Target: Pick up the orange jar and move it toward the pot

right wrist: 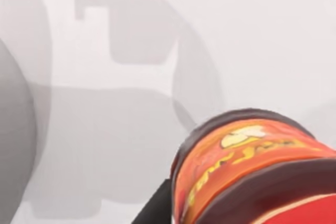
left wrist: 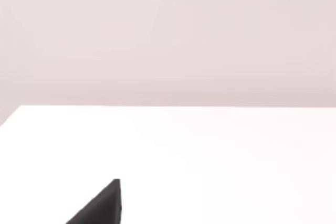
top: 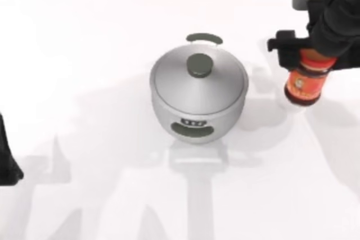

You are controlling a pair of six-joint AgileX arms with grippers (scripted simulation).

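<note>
The silver pot (top: 198, 93) with its domed lid and dark knob stands in the middle of the table. To its right, the orange jar (top: 305, 80) hangs tilted above the table, apart from the pot. My right gripper (top: 304, 51) is shut on the orange jar near its lid. In the right wrist view the orange jar (right wrist: 247, 166) fills the near corner, with one dark finger (right wrist: 157, 208) against its side and the pot's edge (right wrist: 13, 145) at the frame's border. My left arm (top: 7, 155) is parked at the table's left edge.
The white table (top: 84, 54) spreads around the pot, with shadows of the arms in front of it. The left wrist view shows only bare table (left wrist: 210, 156), a pale wall and one dark fingertip (left wrist: 102, 205).
</note>
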